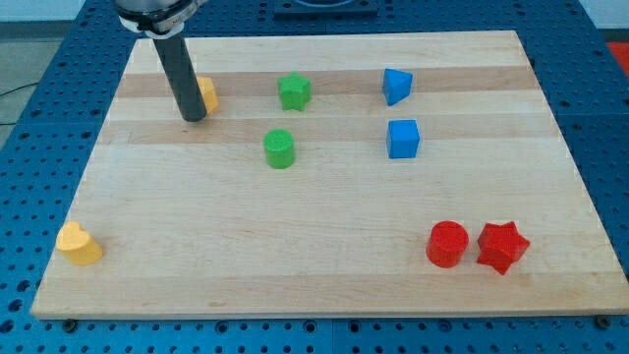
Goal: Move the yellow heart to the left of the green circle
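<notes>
One yellow heart [79, 244] bottom-left; my tip [194, 118] touching, perhaps, yellow block [205, 94].

One camera looks down at a slant over the whole wooden board [324, 265].

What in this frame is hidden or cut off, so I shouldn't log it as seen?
- Yellow block at the view's top left: mostly hidden behind the rod; its shape cannot be made out.
- My tip: whether it touches that block cannot be told, since the rod covers the contact side.
- Arm above the rod: cut off by the view's top edge.
- Yellow heart and green circle: fully visible, far apart.
</notes>
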`<state>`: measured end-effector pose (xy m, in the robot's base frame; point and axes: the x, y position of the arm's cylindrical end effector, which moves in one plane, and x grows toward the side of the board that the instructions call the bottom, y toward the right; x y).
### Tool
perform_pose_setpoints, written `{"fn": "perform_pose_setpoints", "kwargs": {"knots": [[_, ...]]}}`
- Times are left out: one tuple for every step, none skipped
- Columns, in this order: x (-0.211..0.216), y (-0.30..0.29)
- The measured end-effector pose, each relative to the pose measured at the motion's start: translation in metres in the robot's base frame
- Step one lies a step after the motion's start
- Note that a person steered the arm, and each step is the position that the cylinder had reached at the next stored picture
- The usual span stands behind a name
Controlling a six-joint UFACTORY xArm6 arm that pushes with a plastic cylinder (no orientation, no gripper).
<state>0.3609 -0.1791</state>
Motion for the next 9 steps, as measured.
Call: {"fn": "perform_pose_setpoints", "kwargs": {"knots": [[0.14,-0.004],[0.257,-0.017],[0.251,-0.057],[0.208,-0.08],[0.203,-0.082],[0.241,-0.101],[0.227,-0.125],[0.195,-0.118],[0.151,-0.105]]}}
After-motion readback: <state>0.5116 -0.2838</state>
